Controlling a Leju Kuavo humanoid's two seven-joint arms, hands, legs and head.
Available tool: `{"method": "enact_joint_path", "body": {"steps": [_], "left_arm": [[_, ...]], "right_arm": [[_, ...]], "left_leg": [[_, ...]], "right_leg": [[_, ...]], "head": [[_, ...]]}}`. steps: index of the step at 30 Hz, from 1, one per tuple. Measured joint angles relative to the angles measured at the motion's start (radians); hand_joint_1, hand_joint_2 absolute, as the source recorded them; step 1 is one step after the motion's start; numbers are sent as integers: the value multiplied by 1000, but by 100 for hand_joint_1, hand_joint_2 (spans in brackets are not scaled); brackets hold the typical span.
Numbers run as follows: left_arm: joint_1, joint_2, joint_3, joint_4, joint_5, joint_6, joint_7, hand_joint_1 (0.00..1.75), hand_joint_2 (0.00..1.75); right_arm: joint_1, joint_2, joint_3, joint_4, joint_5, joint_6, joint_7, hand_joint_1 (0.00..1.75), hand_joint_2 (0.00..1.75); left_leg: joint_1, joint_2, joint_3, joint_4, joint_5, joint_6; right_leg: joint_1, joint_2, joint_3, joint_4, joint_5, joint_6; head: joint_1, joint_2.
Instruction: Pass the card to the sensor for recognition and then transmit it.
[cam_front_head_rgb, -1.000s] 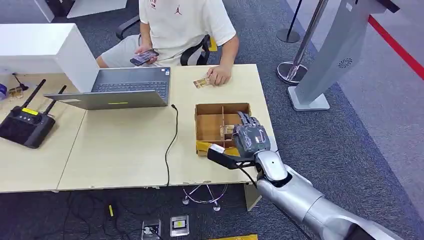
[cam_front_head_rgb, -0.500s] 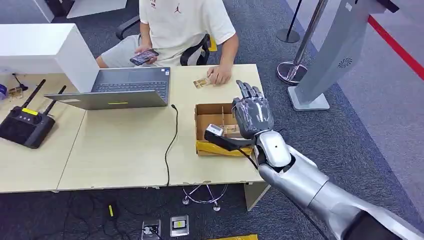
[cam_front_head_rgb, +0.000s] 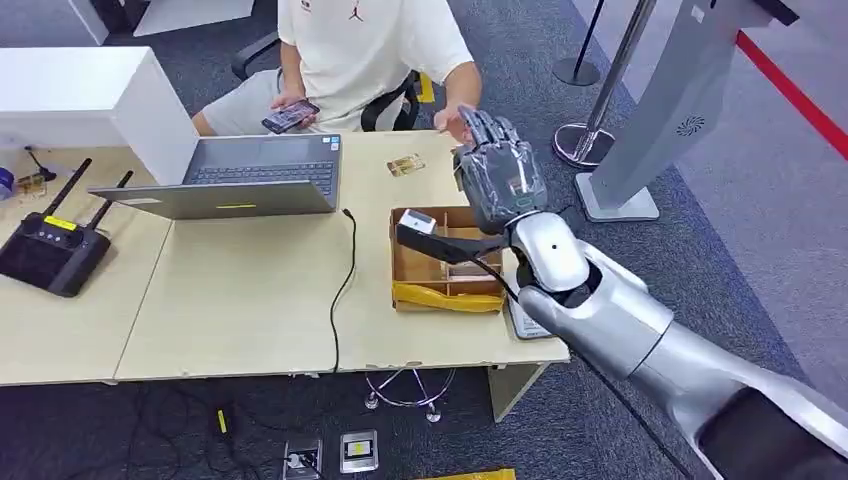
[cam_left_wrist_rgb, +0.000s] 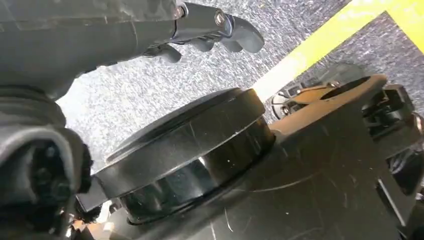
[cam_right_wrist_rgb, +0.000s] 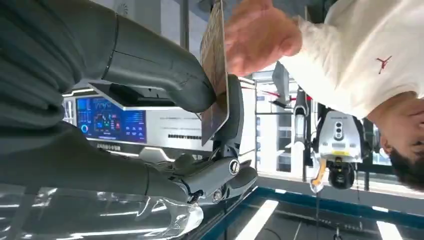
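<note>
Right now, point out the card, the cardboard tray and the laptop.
card (cam_right_wrist_rgb: 215, 75), right wrist view, on its face near the edge.
cardboard tray (cam_front_head_rgb: 400, 262), head view, on its left wall.
laptop (cam_front_head_rgb: 262, 173), head view, on its keyboard.

The right arm (cam_front_head_rgb: 600, 310) reaches up and forward, and the right hand (cam_front_head_rgb: 500, 180) pinches a card (cam_right_wrist_rgb: 215, 75) between thumb and fingers. The left hand (cam_left_wrist_rgb: 150, 30) hangs down, fingers open.

Dark grey fingers (cam_right_wrist_rgb: 165, 65) press a brown card (cam_right_wrist_rgb: 216, 75). Beyond them, a white shirt (cam_right_wrist_rgb: 350, 55) bears a small red logo
</note>
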Motion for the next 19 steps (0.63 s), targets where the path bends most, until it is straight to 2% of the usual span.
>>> {"method": "enact_joint_path", "body": {"steps": [12,19], "left_arm": [[-8,19,-75,-38,8,0,64,0,0],[-21,32,-117,-48,19,0,78,0,0]], "right_arm": [[-79,47,32,207,-53,23,-20,175,175],[-95,67,55,301,-47,21,-24,175,175]], "left_leg": [[0,-1,0,0,0,0],[0,0,0,0,0,0]], "right_leg": [[0,0,0,0,0,0],[0,0,0,0,0,0]], "head": [[0,0],[0,0]]}}
